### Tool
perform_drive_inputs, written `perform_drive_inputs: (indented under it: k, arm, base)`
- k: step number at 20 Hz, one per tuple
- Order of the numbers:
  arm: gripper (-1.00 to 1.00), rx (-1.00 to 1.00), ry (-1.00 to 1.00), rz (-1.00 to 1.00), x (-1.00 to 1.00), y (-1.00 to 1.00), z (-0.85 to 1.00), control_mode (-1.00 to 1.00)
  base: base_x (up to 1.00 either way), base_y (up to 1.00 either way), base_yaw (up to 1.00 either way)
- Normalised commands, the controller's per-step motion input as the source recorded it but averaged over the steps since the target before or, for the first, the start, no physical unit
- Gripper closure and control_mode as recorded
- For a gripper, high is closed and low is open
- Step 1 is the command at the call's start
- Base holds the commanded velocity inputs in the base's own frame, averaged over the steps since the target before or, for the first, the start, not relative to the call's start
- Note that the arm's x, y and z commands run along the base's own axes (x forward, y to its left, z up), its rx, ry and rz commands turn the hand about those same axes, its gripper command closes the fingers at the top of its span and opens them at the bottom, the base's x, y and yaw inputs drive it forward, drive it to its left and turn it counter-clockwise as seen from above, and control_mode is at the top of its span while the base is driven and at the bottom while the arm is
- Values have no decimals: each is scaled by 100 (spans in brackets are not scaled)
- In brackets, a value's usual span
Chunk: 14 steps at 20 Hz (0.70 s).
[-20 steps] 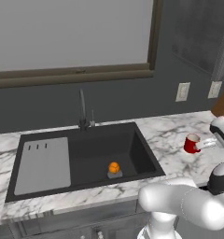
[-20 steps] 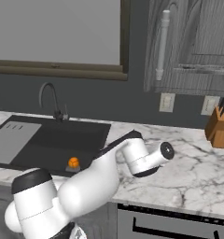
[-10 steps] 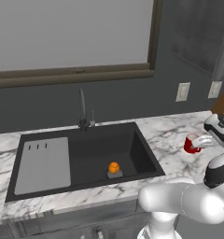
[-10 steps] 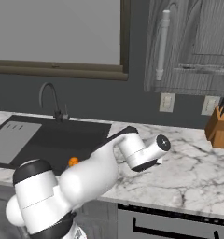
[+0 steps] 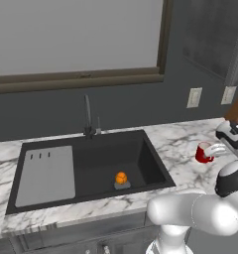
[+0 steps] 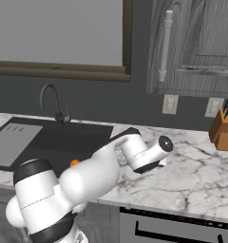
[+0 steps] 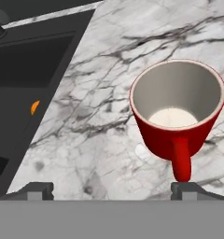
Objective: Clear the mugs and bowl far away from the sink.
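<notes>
Leftmost, the black sink (image 5: pixel 91 168) sits recessed in the marble counter (image 5: pixel 183 144), with its grey drainboard (image 5: pixel 45 174) on the left side and a small orange object (image 5: pixel 121 177) near the right of the basin floor. Right of the sink, apart from it, the red mug (image 7: pixel 178 112) stands upright on the counter, handle toward the hand. The gripper (image 7: pixel 114 189) hovers over it, fingertips (image 7: pixel 187 189) spread wide, holding nothing, one tip just beside the mug's handle
</notes>
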Motion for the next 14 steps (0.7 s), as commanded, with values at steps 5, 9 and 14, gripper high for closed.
perform_drive_inputs:
  k: [5, 9, 14]
  arm:
    - [-100, -16, 0, 0, 0, -9, -2, -100]
    - [-100, -19, 0, 0, 0, -11, -15, -100]
    - [-100, -12, 0, 0, 0, -17, -25, -100]
  base:
    - [0, 0, 0]
    - [0, 0, 0]
    - [0, 0, 0]
